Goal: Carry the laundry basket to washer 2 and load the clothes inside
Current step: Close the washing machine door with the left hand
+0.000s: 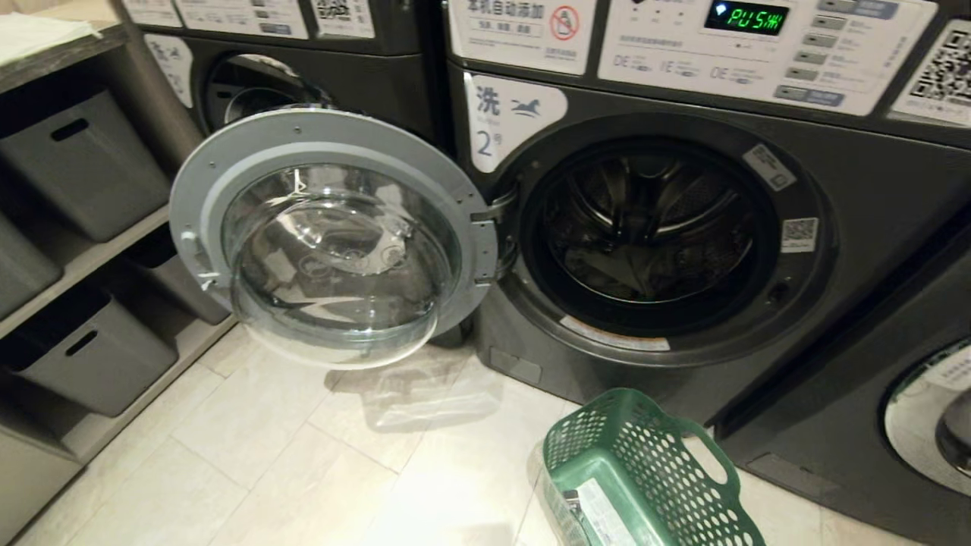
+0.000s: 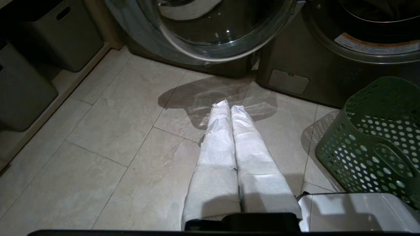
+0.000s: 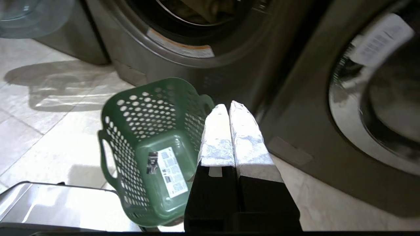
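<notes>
From the head, the dark grey front-load washer marked 2 (image 1: pixel 652 235) stands with its round glass door (image 1: pixel 334 235) swung wide, and clothes are already in the drum; the small green perforated plastic laundry basket (image 1: pixel 645 478) stands upright on the pale floor tiles (image 1: pixel 265 455), no clothes visible inside

At the left wrist, the left gripper (image 2: pixel 229 106) hangs pinched together, holding nothing, basket off to one side of its fingers

At the right wrist, the right gripper (image 3: pixel 226 106) is likewise closed and empty, basket just beside its fingers, sticker showing
</notes>
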Motion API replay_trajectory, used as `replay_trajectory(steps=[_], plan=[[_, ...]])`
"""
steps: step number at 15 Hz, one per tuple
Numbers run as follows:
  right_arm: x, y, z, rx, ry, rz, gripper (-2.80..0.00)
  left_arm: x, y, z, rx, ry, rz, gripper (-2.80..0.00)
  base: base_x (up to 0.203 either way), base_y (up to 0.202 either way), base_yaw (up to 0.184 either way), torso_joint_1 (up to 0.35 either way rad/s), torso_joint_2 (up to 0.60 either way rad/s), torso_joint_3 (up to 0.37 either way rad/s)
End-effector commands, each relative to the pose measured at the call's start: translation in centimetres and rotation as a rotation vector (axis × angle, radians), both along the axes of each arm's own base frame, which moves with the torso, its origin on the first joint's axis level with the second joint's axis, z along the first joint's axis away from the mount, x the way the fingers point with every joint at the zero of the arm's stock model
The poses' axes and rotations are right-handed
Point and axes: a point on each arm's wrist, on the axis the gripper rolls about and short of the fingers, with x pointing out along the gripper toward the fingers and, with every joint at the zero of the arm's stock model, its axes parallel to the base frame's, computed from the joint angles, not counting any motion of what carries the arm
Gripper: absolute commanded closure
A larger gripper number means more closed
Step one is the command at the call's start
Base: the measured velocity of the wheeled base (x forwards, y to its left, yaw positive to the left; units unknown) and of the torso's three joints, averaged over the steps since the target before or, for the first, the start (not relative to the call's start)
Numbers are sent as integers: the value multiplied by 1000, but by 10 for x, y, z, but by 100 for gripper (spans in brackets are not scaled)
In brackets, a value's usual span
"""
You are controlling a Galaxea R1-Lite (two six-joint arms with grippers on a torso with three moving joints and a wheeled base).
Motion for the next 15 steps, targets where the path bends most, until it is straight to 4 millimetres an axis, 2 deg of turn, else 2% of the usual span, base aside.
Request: replay_trajectory(steps=[1, 6, 15], plan=[[0, 0, 0, -1, 2, 0, 0, 0, 0, 0, 1, 2, 0, 0, -1, 5, -175, 5, 0, 5], [0, 0, 0, 3, 1, -1, 0, 0, 0, -1, 1, 4, 0, 0, -1, 6, -134, 3, 3, 2], [0, 0, 0, 25, 1, -10, 0, 0, 0, 0, 5, 2, -6, 0, 0, 0, 0, 0, 0, 0]])
